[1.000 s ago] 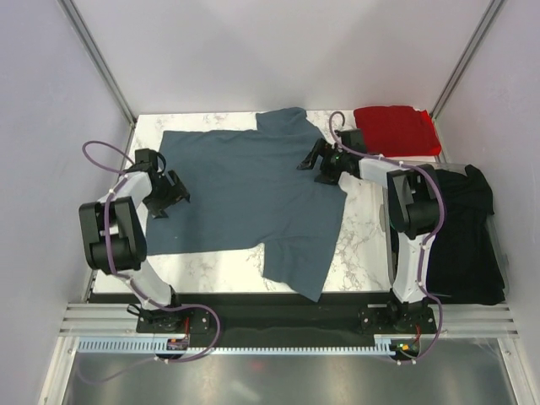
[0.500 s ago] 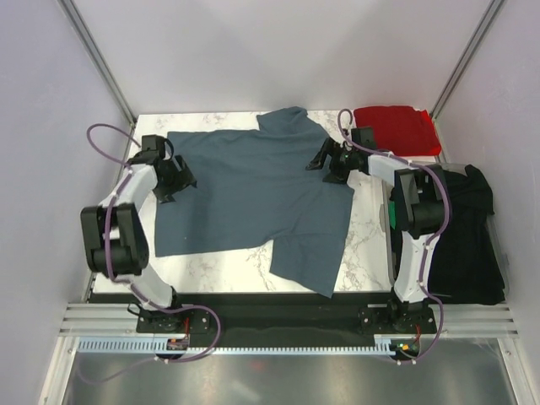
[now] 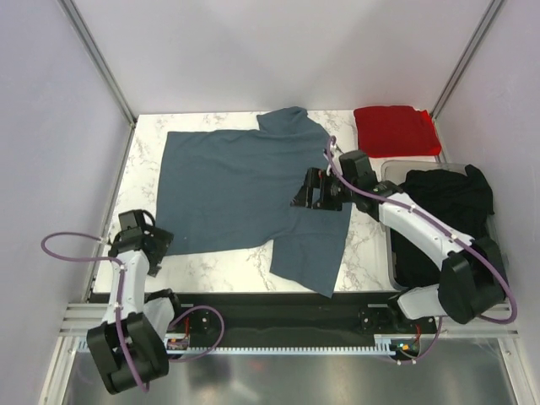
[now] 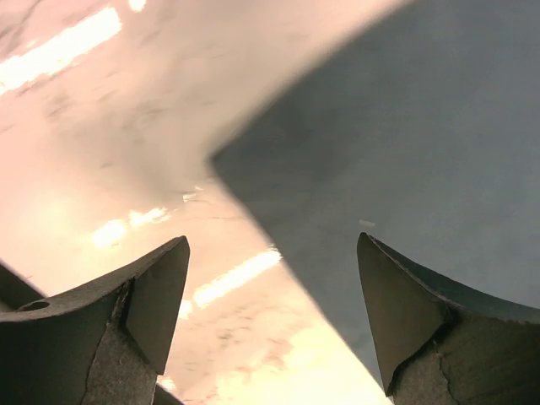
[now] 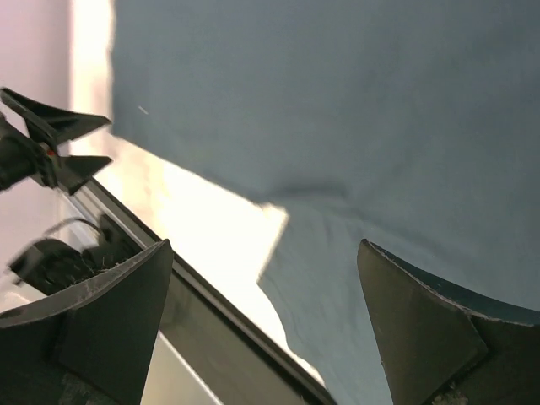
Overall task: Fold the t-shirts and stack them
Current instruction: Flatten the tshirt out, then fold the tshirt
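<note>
The left gripper (image 3: 159, 245) sits low at the near left of the marble table (image 3: 219, 263), its jaws spread wide and empty. In the left wrist view, the fingers (image 4: 148, 295) frame one bare hem corner of the blue-grey t-shirt (image 3: 236, 190). The rest of the cloth is cut off by the frame.

The shirt lies flat and unfolded across the middle of the table. Its long axis runs left to right, with the hem at the left, one sleeve toward the far edge and the other reaching the near edge. The neck end points right and is hidden under the right gripper (image 3: 302, 191), which hovers there with its jaws fully apart and holding nothing. The right wrist view shows cloth, some bare table and a blurred dark shape at the left.

Farther right, a folded red t-shirt (image 3: 396, 131) lies in the far corner. The black t-shirts (image 3: 447, 198) are heaped in a tray (image 3: 391, 253), their outlines impossible to separate.
</note>
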`<state>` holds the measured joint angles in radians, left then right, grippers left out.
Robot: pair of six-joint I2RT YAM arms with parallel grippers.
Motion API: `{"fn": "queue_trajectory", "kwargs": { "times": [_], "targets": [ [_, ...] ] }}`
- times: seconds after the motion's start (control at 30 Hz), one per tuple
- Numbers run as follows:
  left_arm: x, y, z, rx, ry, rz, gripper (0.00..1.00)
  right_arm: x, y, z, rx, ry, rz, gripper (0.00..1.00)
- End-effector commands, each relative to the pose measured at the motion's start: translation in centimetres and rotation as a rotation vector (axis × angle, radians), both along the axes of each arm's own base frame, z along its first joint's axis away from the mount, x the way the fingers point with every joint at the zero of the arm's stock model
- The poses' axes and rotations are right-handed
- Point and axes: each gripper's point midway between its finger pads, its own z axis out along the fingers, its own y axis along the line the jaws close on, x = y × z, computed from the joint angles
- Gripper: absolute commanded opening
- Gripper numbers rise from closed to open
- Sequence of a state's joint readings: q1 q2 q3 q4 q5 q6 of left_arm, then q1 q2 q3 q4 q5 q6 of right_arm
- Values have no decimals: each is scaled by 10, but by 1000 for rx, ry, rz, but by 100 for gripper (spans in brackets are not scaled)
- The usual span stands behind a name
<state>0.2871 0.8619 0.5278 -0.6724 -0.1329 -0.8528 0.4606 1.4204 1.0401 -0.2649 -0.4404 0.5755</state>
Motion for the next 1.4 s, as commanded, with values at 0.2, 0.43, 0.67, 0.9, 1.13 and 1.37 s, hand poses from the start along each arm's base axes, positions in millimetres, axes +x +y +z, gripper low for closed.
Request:
{"fn": "queue_trajectory", "kwargs": {
  "times": [0.2, 0.43, 0.67, 0.9, 1.13, 1.37],
  "targets": [
    [-4, 21, -32, -58, 30, 186, 85, -61, -51, -22, -123, 77, -79, 98],
    [-8, 27, -55, -33, 78, 200, 81, -85, -75, -37, -194, 107, -133, 98],
    [14, 27, -58, -65, 44, 164, 65, -102, -106, -47, -289, 116, -223, 98],
    [36, 19, -46, -120, -20, 104, 4, -143, -115, -88, -329, 294, -252, 95],
    [41, 17, -19, -109, -79, 76, 2, -187, -98, -127, -376, 383, -194, 84],
    [43, 11, -3, -118, -120, 43, 2, -198, -80, -151, -380, 402, -152, 70]
  ]
}}
